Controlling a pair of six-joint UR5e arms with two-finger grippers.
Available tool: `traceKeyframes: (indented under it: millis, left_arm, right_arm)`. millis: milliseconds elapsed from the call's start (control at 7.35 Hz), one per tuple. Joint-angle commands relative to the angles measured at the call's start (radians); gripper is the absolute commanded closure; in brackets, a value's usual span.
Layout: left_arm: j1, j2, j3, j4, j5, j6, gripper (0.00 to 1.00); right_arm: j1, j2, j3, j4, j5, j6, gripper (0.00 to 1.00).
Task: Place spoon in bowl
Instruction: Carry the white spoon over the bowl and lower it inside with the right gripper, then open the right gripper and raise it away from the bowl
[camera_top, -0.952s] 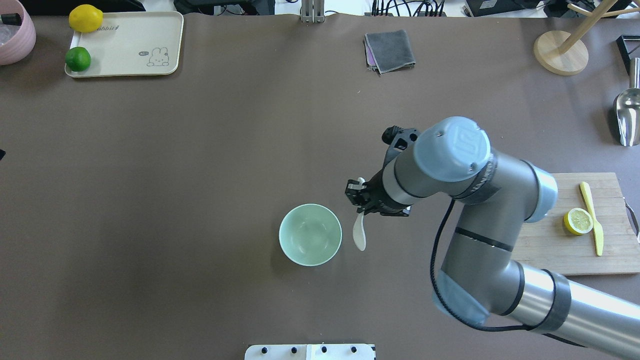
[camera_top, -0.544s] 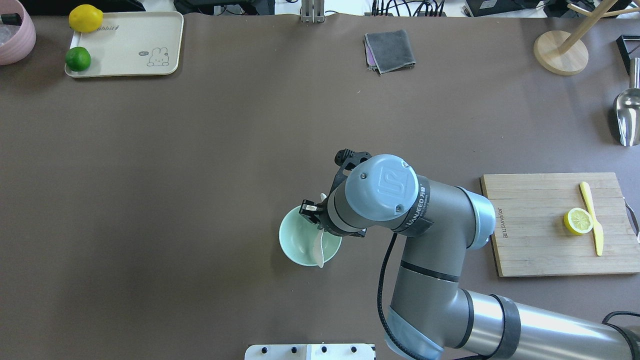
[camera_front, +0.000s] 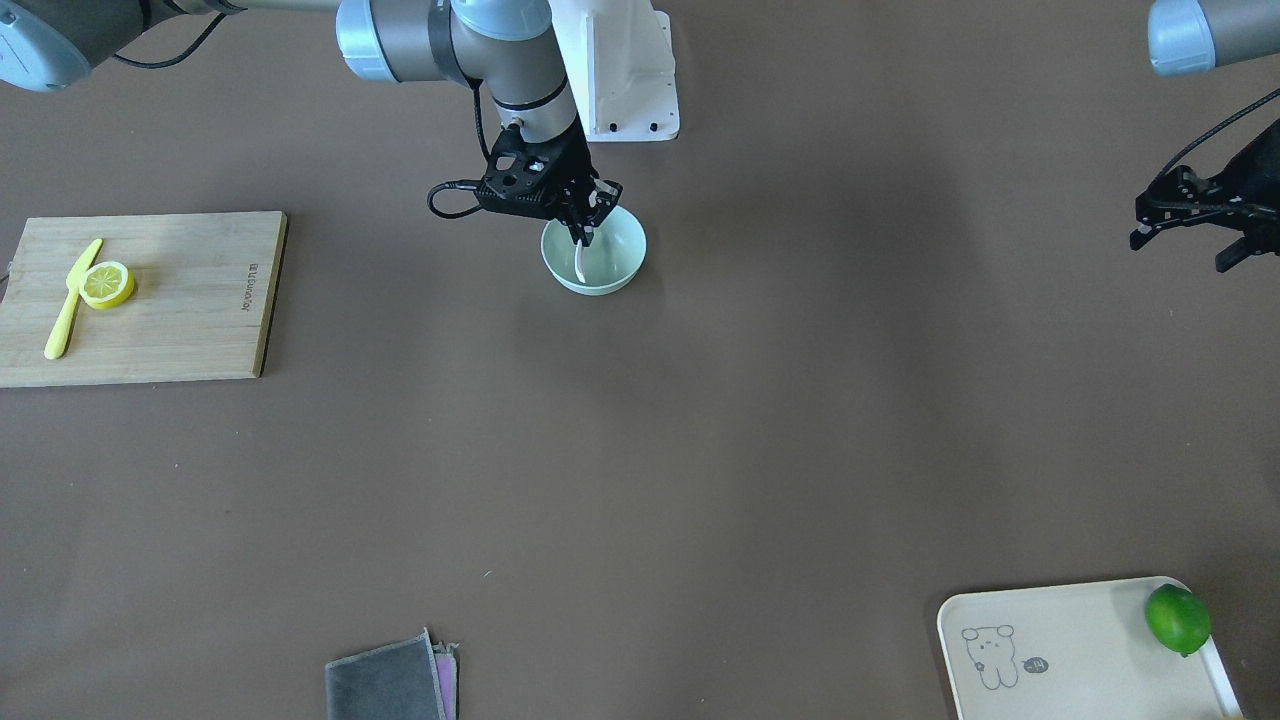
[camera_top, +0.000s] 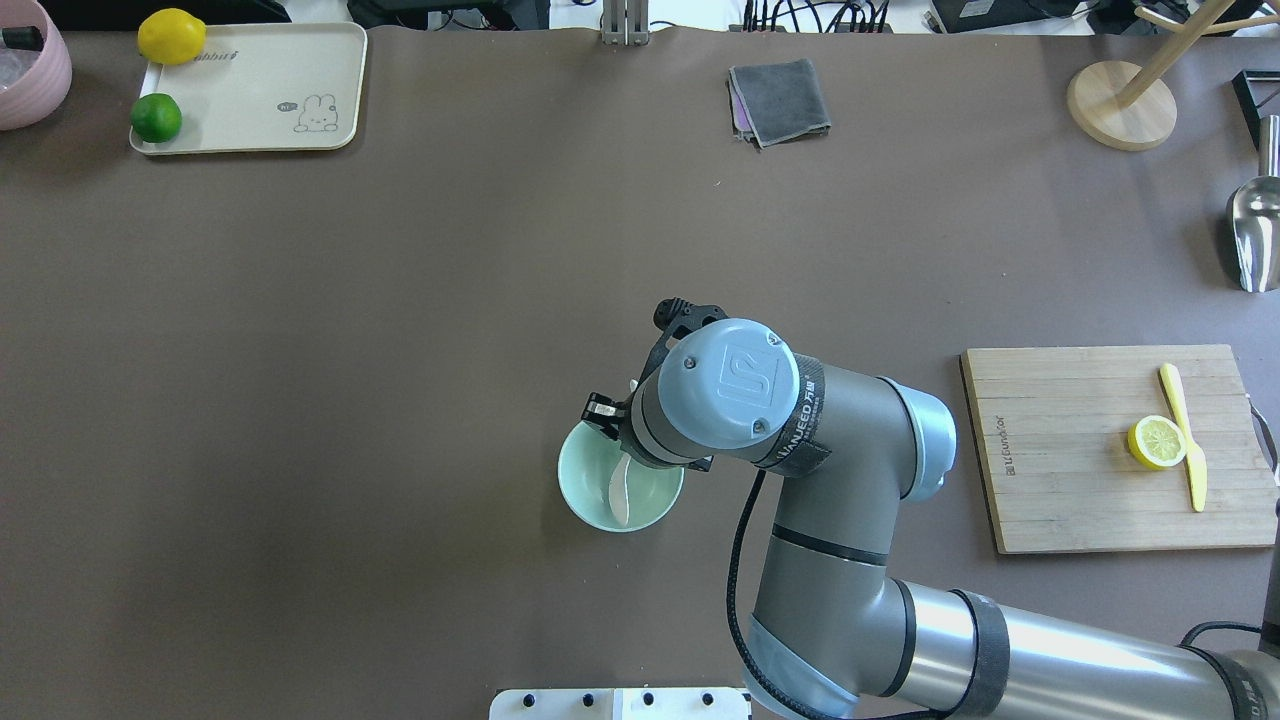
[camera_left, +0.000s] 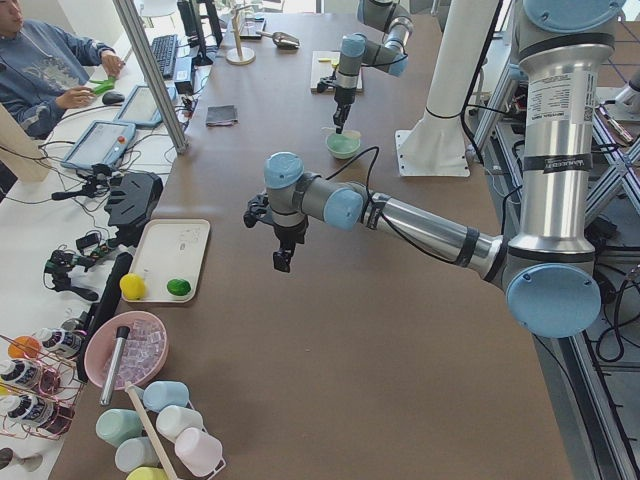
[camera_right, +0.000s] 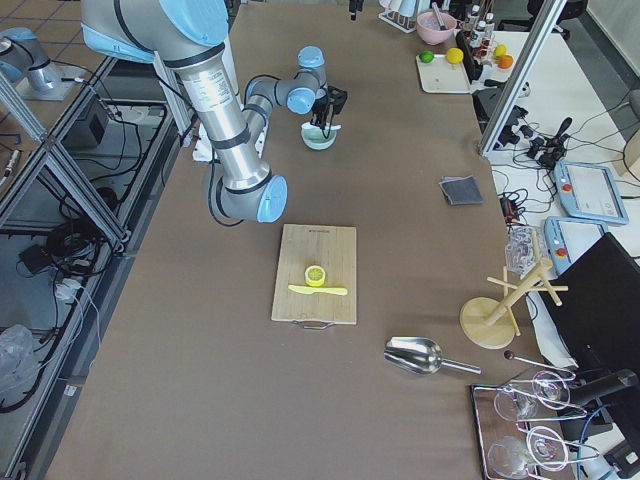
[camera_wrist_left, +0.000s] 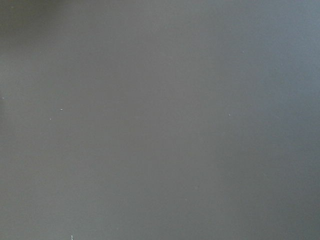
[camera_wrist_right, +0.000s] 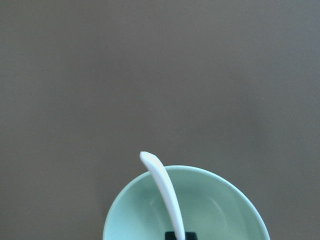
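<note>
The pale mint-green bowl (camera_top: 576, 482) stands near the table's front middle. It also shows in the front-facing view (camera_front: 622, 256) and in the right wrist view (camera_wrist_right: 220, 210). My right gripper (camera_top: 616, 438) hangs over the bowl's far right rim, shut on the white spoon (camera_top: 618, 494). The spoon's scoop hangs down inside the bowl (camera_front: 580, 264). In the right wrist view the spoon's handle (camera_wrist_right: 162, 190) rises over the bowl. My left gripper (camera_front: 1182, 252) is open and empty, high above the bare table far to the left.
A wooden cutting board (camera_top: 1080, 460) with a lemon half (camera_top: 1157, 442) and a yellow knife (camera_top: 1186, 440) lies at the right. At the back are a tray (camera_top: 250, 90) with fruit, a grey cloth (camera_top: 780, 100) and a wooden stand (camera_top: 1120, 105).
My right arm has moved left with the spoon, from beside the bowl's right side to over it. The scoop now hangs inside the bowl.
</note>
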Motion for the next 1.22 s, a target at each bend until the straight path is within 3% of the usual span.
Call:
traceKeyframes:
  millis: [0,136,272,544,680,952,1088]
  left_arm:
    - [0.000,0.017,-0.001,-0.002,-0.003,-0.001,0.01]
    - [-0.003,0.017,-0.004,0.000,-0.003,-0.001,0.02]
    - [-0.006,0.017,-0.006,0.000,-0.003,-0.001,0.02]
    - [-0.021,0.017,-0.009,0.000,-0.003,0.000,0.02]
    - [-0.041,0.017,-0.009,0.004,-0.003,0.008,0.01]
    - [-0.100,0.011,-0.003,0.010,0.000,0.014,0.02]
    - [-0.147,0.011,0.016,0.016,0.006,0.087,0.01]
  right_arm:
    - [0.004,0.000,-0.020,0.002,-0.004,0.009,1.00]
    - [0.004,0.000,-0.021,0.002,-0.004,0.009,0.43]
    - [0.002,-0.001,-0.021,0.002,-0.006,0.009,0.01]
    - [0.016,-0.014,0.012,-0.004,0.008,-0.003,0.00]
    - [0.068,-0.047,0.067,-0.015,0.060,-0.005,0.00]
    - [0.265,-0.313,0.269,-0.016,0.265,-0.233,0.00]
    - [0.389,-0.421,0.306,-0.016,0.349,-0.412,0.00]
